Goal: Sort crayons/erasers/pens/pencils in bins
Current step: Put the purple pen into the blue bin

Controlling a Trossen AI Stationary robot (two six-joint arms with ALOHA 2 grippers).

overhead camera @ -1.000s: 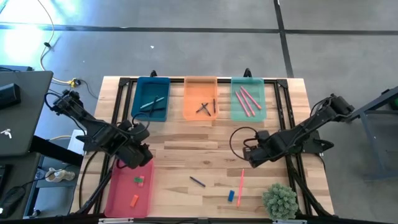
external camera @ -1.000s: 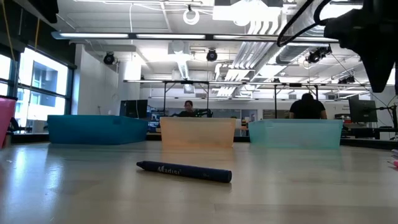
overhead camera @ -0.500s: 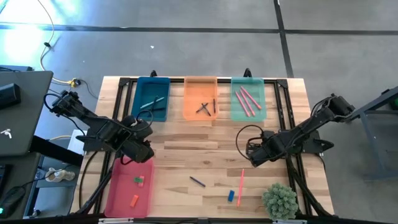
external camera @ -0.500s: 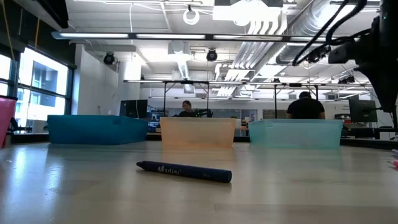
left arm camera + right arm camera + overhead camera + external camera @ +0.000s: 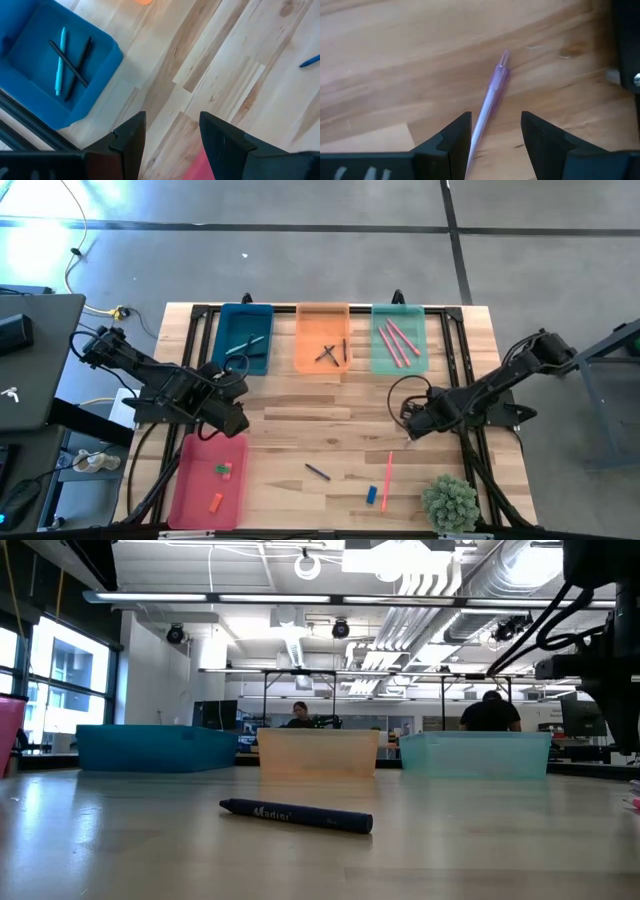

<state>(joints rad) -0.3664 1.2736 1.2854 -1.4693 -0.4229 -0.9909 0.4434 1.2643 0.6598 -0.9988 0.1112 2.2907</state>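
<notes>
My left gripper (image 5: 232, 421) is open and holds nothing; it hangs over the bare wood just beyond the far end of the pink-red bin (image 5: 190, 490). A green eraser (image 5: 225, 469) and an orange eraser (image 5: 216, 502) lie in that bin. My right gripper (image 5: 413, 423) is open above the table's right half. In its wrist view a pale purple pen (image 5: 490, 100) lies flat on the wood ahead of the fingers. A long pink stick (image 5: 387, 478), a dark blue crayon (image 5: 318, 472) and a blue eraser (image 5: 371, 494) lie on the table near its near edge.
The teal bin (image 5: 243, 338) with pens, the orange bin (image 5: 322, 337) with dark sticks and the mint bin (image 5: 399, 338) with pink sticks stand in a row along the far edge. A small green plant (image 5: 450, 502) sits at the near right corner. Bare wood lies mid-table.
My left gripper has drawn back from over the pink-red bin's far end toward the far edge and slightly right, staying open. My right gripper has shifted a little toward the right and far edges. Nothing on the table has moved.
</notes>
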